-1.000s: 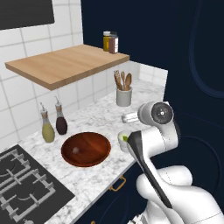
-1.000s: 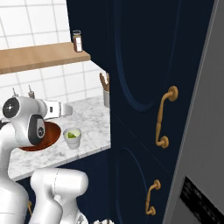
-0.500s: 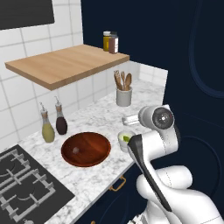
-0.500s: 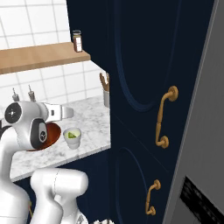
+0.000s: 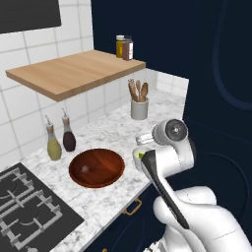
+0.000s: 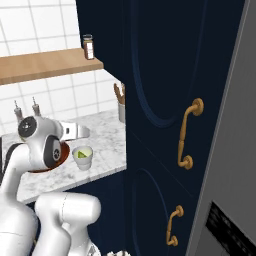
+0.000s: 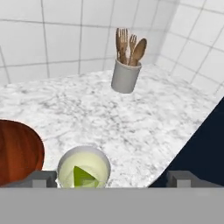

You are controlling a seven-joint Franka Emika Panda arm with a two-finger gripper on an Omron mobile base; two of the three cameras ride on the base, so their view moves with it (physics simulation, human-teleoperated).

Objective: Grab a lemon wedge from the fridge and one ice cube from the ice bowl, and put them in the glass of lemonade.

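Standing at the back of the white marble counter (image 7: pixel 144 118), a whitish pot of wooden spoons (image 7: pixel 126 74) sits close to the tiled corner, well apart from the task things and out of the arm's way. On the left base view, two narrow-necked oil bottles, one yellowish (image 5: pixel 53 146) and one dark (image 5: pixel 69 138), stand side by side by the wall behind the wide reddish-brown wooden bowl (image 5: pixel 96 168), and a black gas hob (image 5: pixel 27 211) lies to the bowl's left. A light wooden shelf (image 5: pixel 74 71) hangs above them with two small spice jars (image 5: pixel 124 47) at its far end. To the right, tall navy cabinet doors with brass handles (image 6: pixel 187 132) rise beside the counter, and a strip of the grey fridge (image 6: pixel 230 165) shows at the right edge of the right base view. The white arm bends over the counter's front edge, its round wrist joint (image 5: pixel 172 133) above the short clear glass of lemonade (image 6: pixel 83 157) and the hand stretched out level over it. The gripper (image 7: pixel 111 177) hovers just above the glass; its two grey fingertips (image 7: pixel 41 177) stand wide apart, one at each side of the hand view, holding nothing. The glass stands just beside the bowl, near the counter's front edge, with pale yellow-green liquid and a green wedge-shaped piece (image 7: pixel 83 176) in it. A small pale lump (image 5: pixel 85 169) lies inside the bowl.
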